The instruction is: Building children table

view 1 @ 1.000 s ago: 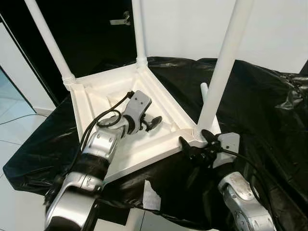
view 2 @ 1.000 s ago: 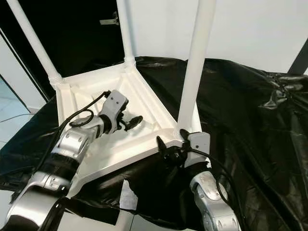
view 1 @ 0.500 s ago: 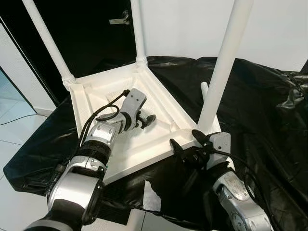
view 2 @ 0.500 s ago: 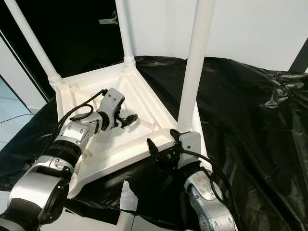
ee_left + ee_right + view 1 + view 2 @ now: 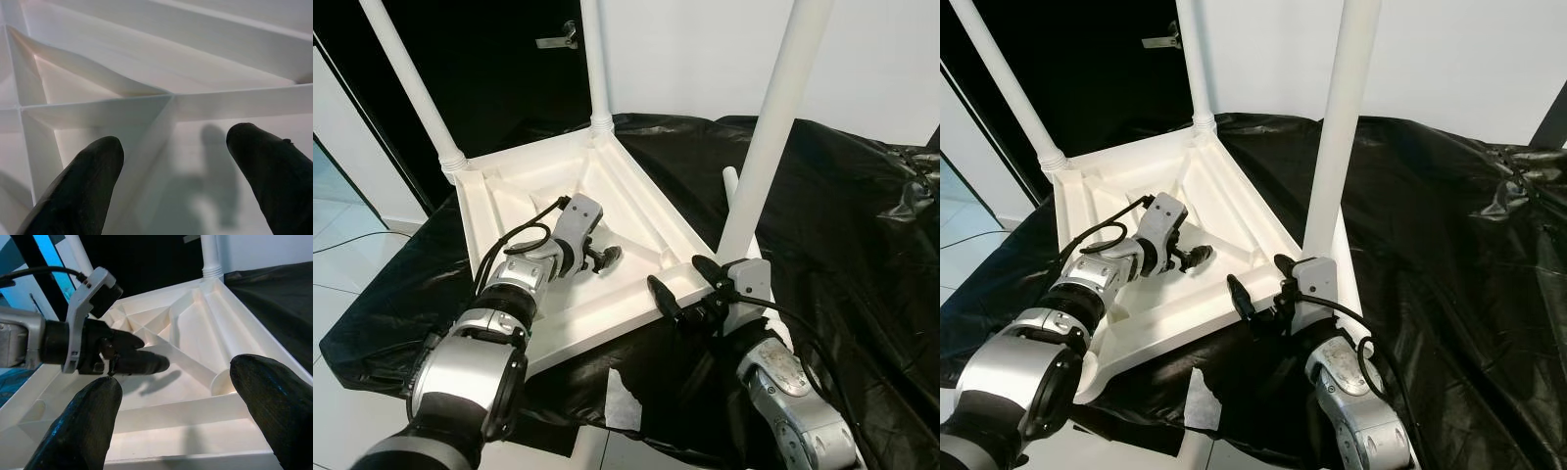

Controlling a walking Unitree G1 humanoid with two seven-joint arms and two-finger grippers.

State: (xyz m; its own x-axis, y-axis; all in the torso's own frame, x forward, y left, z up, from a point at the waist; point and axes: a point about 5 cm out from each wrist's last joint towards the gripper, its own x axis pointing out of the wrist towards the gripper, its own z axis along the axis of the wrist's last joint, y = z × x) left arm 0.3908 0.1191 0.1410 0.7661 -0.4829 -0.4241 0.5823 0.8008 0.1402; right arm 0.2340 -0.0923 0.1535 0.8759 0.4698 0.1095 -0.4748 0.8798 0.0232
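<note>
A white children's table lies upside down on black sheeting. Three white legs stand up from its corners: one far left, one at the back and one near right. A loose white leg lies on the sheeting behind the near right one. My left gripper hovers open inside the ribbed underside, holding nothing. My right gripper is open at the table's near edge, just left of the near right leg's base, with its fingers spread over the rim.
Black plastic sheeting covers the work surface and hangs over its edges. A dark door with a metal handle stands behind. White floor lies to the left. A white scrap hangs below the front edge.
My right gripper has slid left along the near edge, away from the near right leg's base. My left gripper has drawn back a little toward the left and sunk lower.
</note>
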